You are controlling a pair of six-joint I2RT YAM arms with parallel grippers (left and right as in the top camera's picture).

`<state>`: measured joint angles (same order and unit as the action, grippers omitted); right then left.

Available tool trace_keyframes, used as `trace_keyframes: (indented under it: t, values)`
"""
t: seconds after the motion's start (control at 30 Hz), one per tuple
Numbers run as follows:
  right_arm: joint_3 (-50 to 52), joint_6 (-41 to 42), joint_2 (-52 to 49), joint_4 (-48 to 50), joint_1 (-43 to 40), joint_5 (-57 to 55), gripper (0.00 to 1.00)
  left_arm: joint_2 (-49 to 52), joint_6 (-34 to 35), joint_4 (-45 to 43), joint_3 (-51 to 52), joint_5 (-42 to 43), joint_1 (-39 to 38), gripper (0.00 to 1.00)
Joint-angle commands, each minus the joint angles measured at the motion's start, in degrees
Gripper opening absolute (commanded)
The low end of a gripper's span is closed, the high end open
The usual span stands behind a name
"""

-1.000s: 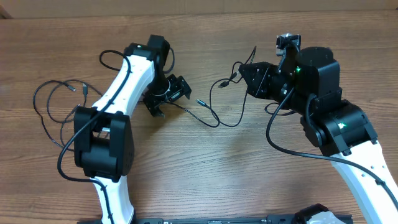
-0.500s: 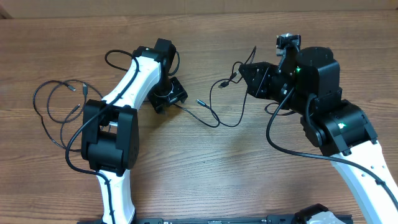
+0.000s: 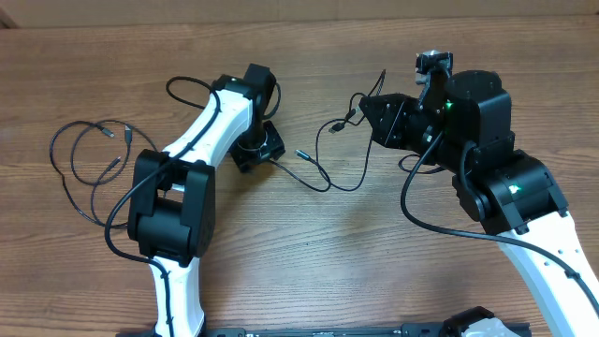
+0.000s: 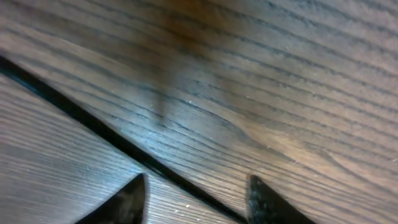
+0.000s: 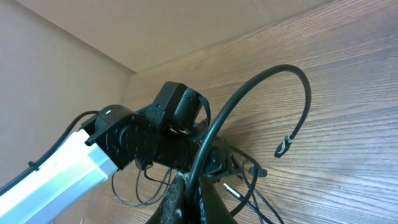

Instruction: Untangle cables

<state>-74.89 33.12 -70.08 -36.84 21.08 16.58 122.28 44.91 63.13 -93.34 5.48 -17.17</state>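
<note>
Wooden table [image 3: 281,271] carries thin black cables [image 3: 301,153] (loosely strewn).

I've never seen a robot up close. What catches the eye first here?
Two white-and-black arms reach over a wooden table. The right arm's fingers pinch an arching cord that rises off the wood. The left arm's fingers stand apart just above a flat cord lying on the table. A loose coil of thin black cord lies alone near the table's left edge.
</note>
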Motion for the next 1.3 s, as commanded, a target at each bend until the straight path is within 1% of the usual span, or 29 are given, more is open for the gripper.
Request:
trace_keyframes:
  t: [0.0,0.17,0.37,0.5,0.57,0.6,0.7,0.8,0.87,1.1,1.27]
  values:
    - [-1.75,-0.42,0.76,0.28,-0.26,0.24,0.04,0.39,0.52,-0.09,0.22,-1.20,-0.11,0.34]
    - [-1.75,-0.42,0.76,0.22,-0.26,0.24,0.04,0.39,0.31,0.11,0.20,-1.22,0.15,0.05]
    - [-1.75,-0.66,0.76,-0.57,-0.26,-0.31,0.04,-0.31,0.31,1.64,-0.79,-1.16,3.50,0.04]
    - [-1.73,-0.63,0.76,-3.32,-0.28,-4.70,0.04,-2.14,-0.44,4.07,-2.89,-1.18,8.57,0.04]
    - [-1.73,-0.59,0.76,-5.81,-0.28,-9.20,0.04,-3.17,-2.86,5.68,-4.83,-1.22,11.69,0.04]
    - [-1.73,-0.13,0.74,-8.63,-0.26,-14.53,0.04,-4.20,-5.09,7.48,-7.15,-1.40,14.95,0.04]
    - [-1.70,2.01,0.74,-12.59,-0.28,-23.17,0.04,-5.75,-7.69,10.21,-11.02,-1.66,20.28,0.04]
    - [-1.68,5.46,0.74,-16.44,-0.28,-31.01,0.04,-7.13,-8.70,12.17,-14.60,-1.62,26.03,0.04]
    - [-1.68,6.10,0.74,-17.86,-0.28,-33.99,0.04,-8.04,-8.74,13.31,-16.52,-1.44,29.92,0.04]
    - [-1.68,6.08,-0.11,-18.43,-0.28,-36.04,0.07,-11.41,-8.79,14.97,-19.30,0.37,41.53,0.04]
    - [-1.68,6.08,-1.84,-18.91,-0.28,-35.98,0.08,-13.68,-8.94,14.84,-19.32,2.10,46.66,0.04]
